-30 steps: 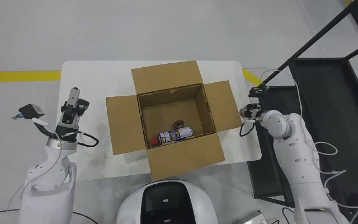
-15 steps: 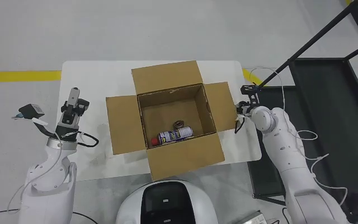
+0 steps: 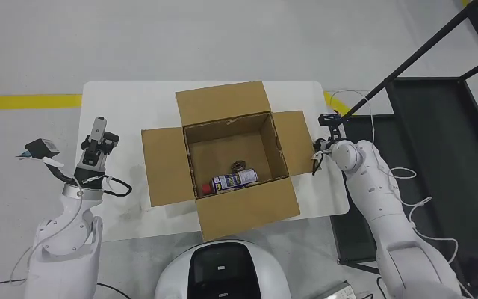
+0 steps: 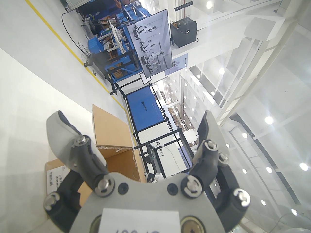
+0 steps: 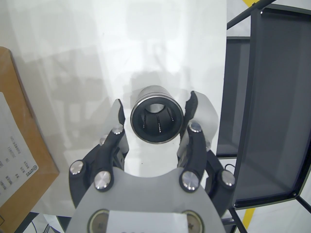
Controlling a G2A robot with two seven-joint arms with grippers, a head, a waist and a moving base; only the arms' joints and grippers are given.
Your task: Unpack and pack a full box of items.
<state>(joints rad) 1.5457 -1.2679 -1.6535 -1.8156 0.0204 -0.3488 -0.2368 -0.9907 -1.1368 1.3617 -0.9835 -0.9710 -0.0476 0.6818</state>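
One open cardboard box (image 3: 224, 101) sits mid-table (image 3: 119, 105), holding one spray can (image 3: 233, 180) and one small ring (image 3: 239, 164). One steel bearing (image 5: 156, 122) stands beside its right flap, between the right gripper's (image 5: 156, 104) parted jaws. The left gripper (image 4: 132, 120) gapes wide. The right arm has crept boxward.

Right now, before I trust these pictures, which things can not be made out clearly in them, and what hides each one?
1. Top view: the small round thing beside the spray can in the box is too small to identify.
2. Left wrist view: the box's inside, hidden by its own wall and the left tool.
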